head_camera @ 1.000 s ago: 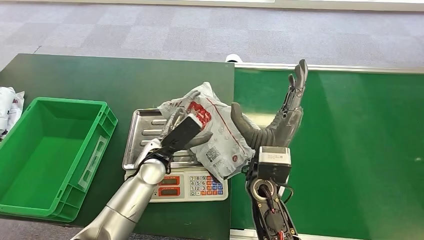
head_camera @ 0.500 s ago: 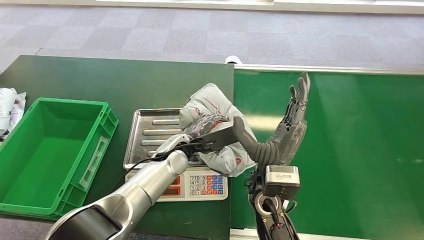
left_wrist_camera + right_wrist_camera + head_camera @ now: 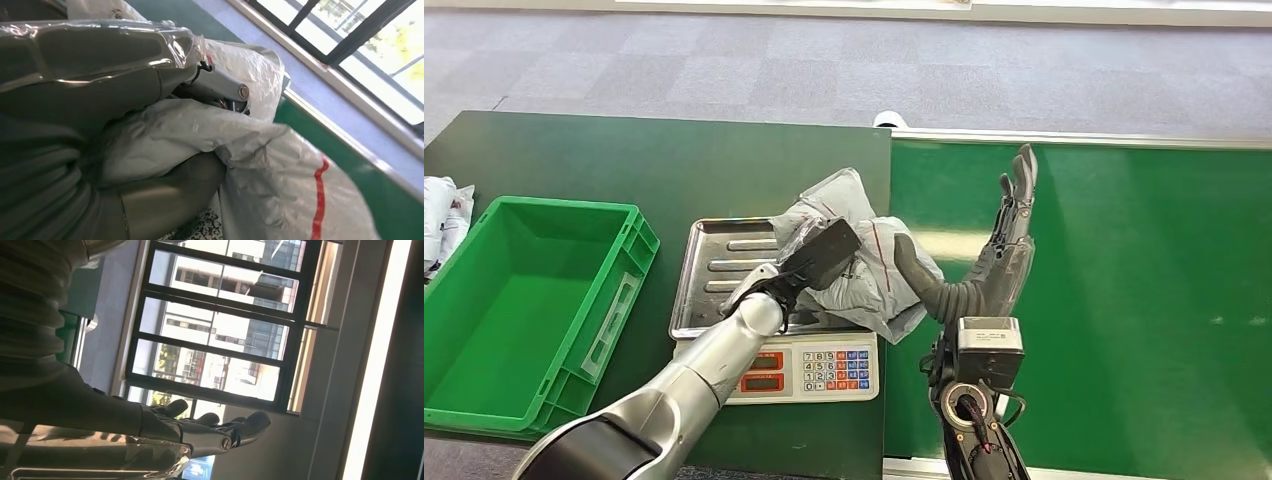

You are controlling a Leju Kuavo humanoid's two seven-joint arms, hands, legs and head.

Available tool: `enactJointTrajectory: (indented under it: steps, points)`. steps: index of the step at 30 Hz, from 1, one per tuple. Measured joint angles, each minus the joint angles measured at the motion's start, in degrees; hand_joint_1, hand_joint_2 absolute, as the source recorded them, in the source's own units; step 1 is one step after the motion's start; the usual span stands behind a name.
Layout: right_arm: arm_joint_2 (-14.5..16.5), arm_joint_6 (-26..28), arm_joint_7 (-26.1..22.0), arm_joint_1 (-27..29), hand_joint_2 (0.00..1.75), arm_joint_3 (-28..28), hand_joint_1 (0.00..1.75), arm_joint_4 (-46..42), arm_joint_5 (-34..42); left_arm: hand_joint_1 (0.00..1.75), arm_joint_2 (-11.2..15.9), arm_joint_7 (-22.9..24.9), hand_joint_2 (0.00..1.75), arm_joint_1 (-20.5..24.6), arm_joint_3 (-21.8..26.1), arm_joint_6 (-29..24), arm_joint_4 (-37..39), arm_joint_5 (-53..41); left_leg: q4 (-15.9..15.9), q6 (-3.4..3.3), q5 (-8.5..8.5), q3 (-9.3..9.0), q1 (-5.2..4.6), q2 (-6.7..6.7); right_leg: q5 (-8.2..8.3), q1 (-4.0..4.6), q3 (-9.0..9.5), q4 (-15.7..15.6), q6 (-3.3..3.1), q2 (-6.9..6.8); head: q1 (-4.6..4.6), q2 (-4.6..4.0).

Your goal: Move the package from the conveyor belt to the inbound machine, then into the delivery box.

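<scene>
Package (image 3: 864, 265): soft grey-white plastic mailer, crumpled, with red stripe markings and a printed label; it sits over the scale's steel pan (image 3: 714, 270), at the pan's edge nearest the conveyor belt (image 3: 1124, 300), partly overhanging toward the belt. Left hand (image 3: 809, 262) is clamped on the package from the pan side; in the left wrist view the thumb (image 3: 165, 195) and upper fingers (image 3: 100, 55) wrap the bag's folds (image 3: 280, 170). Right hand (image 3: 984, 270) stands upright on the belt side of the package, fingers straight and apart, holding nothing; its thumb lies close against the bag, contact not certain.

Risk, as judged: the film is slick and loose, so the grip may hold only a fold; on lifting, the contents could sag or slip out over the keypad (image 3: 836, 368) or into the gap beside the belt. A bag hanging off the pan may also give a false weight reading. Green delivery box (image 3: 514, 300) lies beyond the pan, away from the belt; a sagging bag could catch its near rim.
</scene>
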State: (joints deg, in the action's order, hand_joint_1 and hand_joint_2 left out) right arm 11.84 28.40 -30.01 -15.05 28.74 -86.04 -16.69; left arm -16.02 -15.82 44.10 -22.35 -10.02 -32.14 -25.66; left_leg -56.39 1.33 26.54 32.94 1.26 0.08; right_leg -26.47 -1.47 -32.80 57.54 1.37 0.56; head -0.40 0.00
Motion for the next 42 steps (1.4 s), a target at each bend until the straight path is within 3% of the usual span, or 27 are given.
enactJointTrajectory:
  steps: [4, 8, 14, 19, 26, 32, 36, 37, 40, 41, 42]
  points:
    - [-0.27, -0.03, 0.01, 0.05, 1.75, -0.08, 0.0, 0.75, -0.02, 1.75, 1.59, -2.89, 1.75, -4.7, 2.92, 0.28, -10.45, 11.05, 0.0, 0.0, 0.0, 0.18, 0.0, 0.03, 0.0, 0.0, -0.19, 0.01, 0.0, 0.02, -0.01, 0.0]
    - [-0.93, 0.65, -0.1, 0.75, 1.75, -0.72, 0.0, 1.36, -0.03, 1.75, 4.63, -4.71, 1.75, -9.97, 4.32, -5.35, -26.38, 16.09, 0.0, 0.01, 0.0, 0.36, 0.01, 0.05, 0.0, 0.01, -0.4, 0.02, 0.0, 0.05, -0.01, 0.0]
    - [-1.84, 2.49, -0.27, 3.04, 1.75, -2.62, 0.0, 1.8, 0.07, 1.75, 9.35, -7.79, 1.75, -16.0, 7.26, -15.6, -45.56, 12.3, 0.01, 0.01, 0.02, 0.52, 0.01, 0.02, -0.04, 0.01, -0.52, 0.02, -0.01, 0.03, 0.01, 0.0]
    - [-2.16, 3.32, -0.71, 6.58, 1.75, -4.66, 0.0, 1.83, 0.21, 1.75, 12.67, -7.49, 1.75, -20.1, 12.28, -23.12, -54.35, 5.86, 0.01, 0.01, 0.03, 0.53, 0.01, 0.03, -0.04, 0.01, -0.53, 0.02, -0.01, 0.03, 0.01, 0.0]
    - [-2.19, 2.29, -1.02, 10.41, 1.75, -6.38, 0.0, 1.89, 0.14, 1.75, 17.89, 0.76, 1.75, -23.77, 25.51, -29.17, -54.05, -5.1, 0.05, 0.03, 0.02, 0.51, 0.05, 0.2, -0.05, 0.06, -0.59, 0.03, -0.04, 0.12, 0.01, 0.0]
    - [-1.76, 1.72, -0.72, 10.85, 1.75, -6.66, 0.0, 3.26, 0.33, 1.75, 20.87, 7.56, 1.75, -25.54, 38.73, -29.76, -45.23, -17.33, 0.05, 0.03, 0.02, 0.54, 0.06, 0.25, -0.06, 0.07, -0.63, 0.04, -0.05, 0.15, 0.02, 0.0]
    - [-1.41, 1.53, -0.18, 10.78, 1.75, -6.73, 0.0, 4.51, 0.4, 1.74, 22.63, 9.72, 1.75, -25.9, 44.8, -29.77, -39.36, -21.48, 0.05, 0.03, 0.02, 0.56, 0.06, 0.23, -0.07, 0.07, -0.65, 0.04, -0.05, 0.13, 0.02, 0.0]
    - [-1.32, 1.48, -0.14, 10.77, 1.75, -6.75, 0.0, 4.74, 0.41, 1.64, 22.9, 9.89, 1.75, -25.98, 45.8, -29.77, -38.46, -21.82, 0.05, 0.03, 0.02, 0.57, 0.06, 0.23, -0.07, 0.07, -0.64, 0.04, -0.05, 0.13, 0.03, 0.0]
    - [-1.13, 1.38, -0.01, 10.73, 1.75, -6.81, 0.0, 5.28, 0.39, 0.34, 23.4, 10.52, 1.75, -26.05, 47.66, -29.74, -36.81, -22.43, 0.05, 0.03, 0.02, 0.57, 0.05, 0.19, -0.06, 0.06, -0.63, 0.03, -0.05, 0.12, 0.03, 0.0]
    - [-1.04, 1.33, 0.12, 10.73, 1.75, -6.84, 0.0, 5.43, 0.33, 0.0, 23.51, 11.01, 1.75, -26.04, 48.07, -29.52, -36.53, -22.69, 0.05, 0.03, 0.03, 0.56, 0.05, 0.19, -0.06, 0.05, -0.62, 0.03, -0.05, 0.12, 0.03, 0.0]
    - [-0.97, 1.28, 0.31, 10.73, 1.75, -6.87, 0.0, 5.56, 0.26, 0.0, 23.6, 11.51, 1.75, -26.03, 48.35, -29.13, -36.37, -22.93, 0.05, 0.03, 0.03, 0.55, 0.05, 0.19, -0.06, 0.05, -0.62, 0.03, -0.05, 0.13, 0.02, 0.0]
